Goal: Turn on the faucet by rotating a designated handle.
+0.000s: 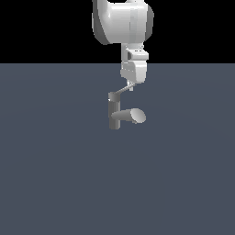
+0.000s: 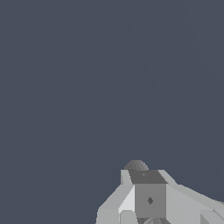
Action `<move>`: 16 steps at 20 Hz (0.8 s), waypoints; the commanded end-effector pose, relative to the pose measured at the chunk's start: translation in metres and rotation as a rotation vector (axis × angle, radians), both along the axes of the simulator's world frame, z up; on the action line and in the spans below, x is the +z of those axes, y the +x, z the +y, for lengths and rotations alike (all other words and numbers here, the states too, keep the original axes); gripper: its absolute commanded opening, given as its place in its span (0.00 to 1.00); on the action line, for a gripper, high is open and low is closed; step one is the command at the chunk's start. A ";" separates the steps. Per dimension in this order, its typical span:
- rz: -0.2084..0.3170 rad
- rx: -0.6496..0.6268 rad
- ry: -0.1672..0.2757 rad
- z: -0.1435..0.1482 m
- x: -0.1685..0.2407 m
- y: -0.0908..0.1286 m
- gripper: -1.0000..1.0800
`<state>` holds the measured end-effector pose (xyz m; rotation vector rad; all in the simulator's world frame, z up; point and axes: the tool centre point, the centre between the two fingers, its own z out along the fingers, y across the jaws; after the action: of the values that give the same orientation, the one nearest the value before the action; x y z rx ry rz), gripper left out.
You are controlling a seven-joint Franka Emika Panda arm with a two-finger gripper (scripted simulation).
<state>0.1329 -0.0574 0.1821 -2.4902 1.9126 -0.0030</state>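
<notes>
The white Panda arm [image 1: 123,20] hangs straight down from above, wrist vertical, directly over the faucet's [image 1: 120,112] handle [image 1: 123,90]. Its claw [image 1: 131,85] points downward, touching the handle's raised outer end. Whether the claw's fingers are parted or closed cannot be told.

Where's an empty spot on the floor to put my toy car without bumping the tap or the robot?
In the exterior view, the grey floor is bare everywhere in front of the faucet and on both of its sides. It is crowded only in the middle: the gripper hangs right at the tip of the handle, above the spout.
</notes>
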 end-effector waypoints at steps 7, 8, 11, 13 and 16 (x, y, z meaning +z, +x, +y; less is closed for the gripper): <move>0.003 -0.001 0.000 -0.008 0.000 -0.022 0.00; 0.003 -0.001 0.000 -0.009 0.000 -0.025 0.00; 0.003 -0.001 0.000 -0.012 0.000 -0.033 0.00; 0.003 -0.001 0.000 -0.014 0.000 -0.038 0.00; 0.003 -0.001 0.000 -0.017 0.000 -0.046 0.00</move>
<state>0.0994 -0.0628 0.1941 -2.4896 1.8859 -0.0321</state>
